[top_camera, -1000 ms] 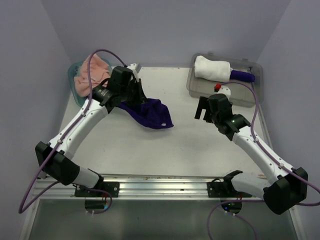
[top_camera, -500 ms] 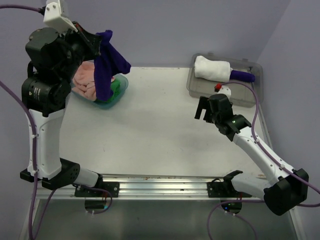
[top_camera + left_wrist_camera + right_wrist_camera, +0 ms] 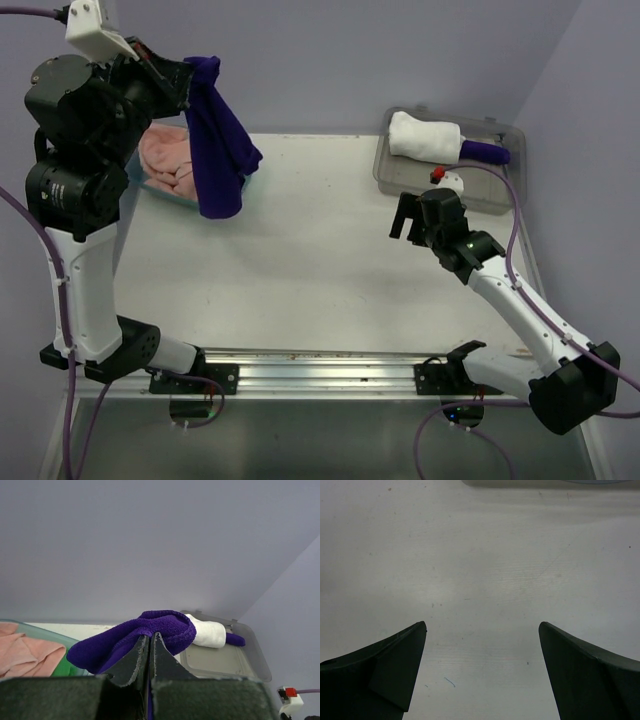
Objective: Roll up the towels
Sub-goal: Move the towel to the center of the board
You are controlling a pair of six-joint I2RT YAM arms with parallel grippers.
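Note:
My left gripper (image 3: 190,75) is raised high at the back left and shut on a dark purple towel (image 3: 220,150), which hangs loosely over the teal tub. In the left wrist view the jaws (image 3: 151,638) pinch a fold of that towel (image 3: 162,625). A salmon pink towel (image 3: 168,165) lies in the tub, and a strip of green towel (image 3: 70,669) shows beside the pink one (image 3: 25,650). A rolled white towel (image 3: 424,135) and a purple roll (image 3: 486,152) lie in the grey tray. My right gripper (image 3: 405,220) hovers open over bare table (image 3: 482,627).
The teal see-through tub (image 3: 140,185) stands at the back left corner. The clear grey tray (image 3: 450,185) sits at the back right, just behind my right wrist. Purple walls close in the table on three sides.
The left arm has swung up from the table, lifting the purple towel off the surface so it dangles in the air. The right arm has not moved.

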